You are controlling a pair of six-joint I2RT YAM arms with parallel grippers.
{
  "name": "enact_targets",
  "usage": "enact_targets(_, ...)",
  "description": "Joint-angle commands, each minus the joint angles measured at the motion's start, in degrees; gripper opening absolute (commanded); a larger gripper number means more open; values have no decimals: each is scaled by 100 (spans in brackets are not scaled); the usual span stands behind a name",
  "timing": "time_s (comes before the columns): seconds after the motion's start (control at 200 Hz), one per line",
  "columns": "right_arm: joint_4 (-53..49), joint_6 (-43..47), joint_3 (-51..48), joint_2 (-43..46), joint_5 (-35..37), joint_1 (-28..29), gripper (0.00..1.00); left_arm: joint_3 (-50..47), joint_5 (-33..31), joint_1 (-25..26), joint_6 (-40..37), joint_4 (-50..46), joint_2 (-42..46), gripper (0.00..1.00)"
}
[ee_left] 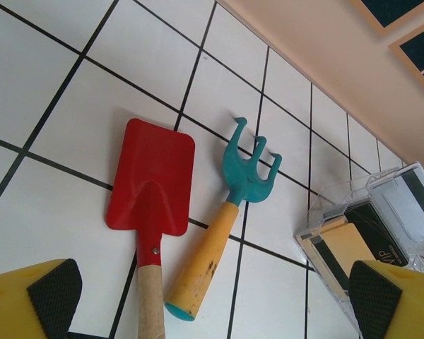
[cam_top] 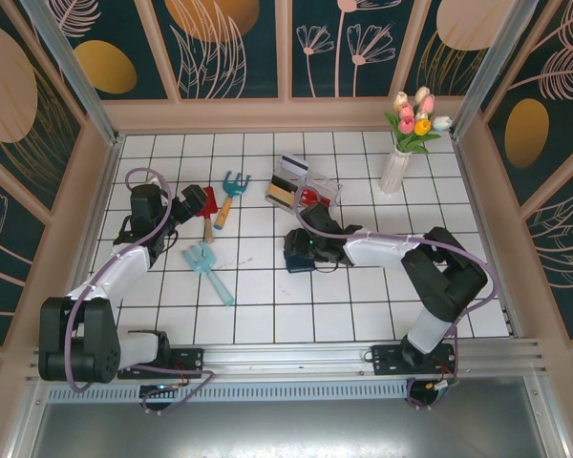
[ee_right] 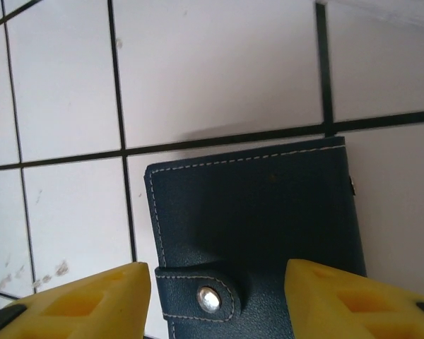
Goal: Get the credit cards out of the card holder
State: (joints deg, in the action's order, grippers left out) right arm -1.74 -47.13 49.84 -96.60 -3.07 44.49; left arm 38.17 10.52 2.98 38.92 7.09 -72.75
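The card holder (cam_top: 299, 256) (ee_right: 254, 219), a dark navy wallet, lies flat on the white tiles near the middle of the table. It is folded shut, with its clasp tab (ee_right: 201, 293) snapped down. The credit cards are in plain view. My right gripper (cam_top: 310, 244) (ee_right: 219, 296) hangs low over the card holder with its jaws apart. The clasp tab lies between the yellow fingers (ee_right: 92, 300), and the right-hand finger overlaps the wallet's cover. My left gripper (cam_top: 184, 206) (ee_left: 213, 293) is wide open and holds nothing, over the handles of the garden toys at the left.
A red shovel (cam_top: 208, 203) (ee_left: 152, 183) and a teal rake with a yellow handle (cam_top: 229, 196) (ee_left: 251, 169) lie by the left gripper. A light-blue fork (cam_top: 206, 267) lies nearer. A clear box (cam_top: 301, 186) (ee_left: 367, 226) holds tan and dark cards. A vase of tulips (cam_top: 396, 170) stands back right.
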Motion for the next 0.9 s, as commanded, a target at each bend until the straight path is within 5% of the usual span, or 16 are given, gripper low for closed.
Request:
enact_targets(0.0,89,-560,-344,-80,-667,301,54,-49,169,-26,69,187,-28,99)
enact_targets(0.12,-8,-547,-185,47,-645,440,55,-74,161,-26,64,157,-37,99)
enact_targets(0.395,-1737,1110,1525,-535,934,602,57,-69,5,-26,108,-56,11,99)
enact_targets(0.566,-1993,1670,2139,-1239,916,648,45,-64,-30,-26,149,-138,-11,98)
enact_targets(0.896,-2695,1829,2555,-1704,1867,651,53,-47,-18,-26,134,-200,-39,98)
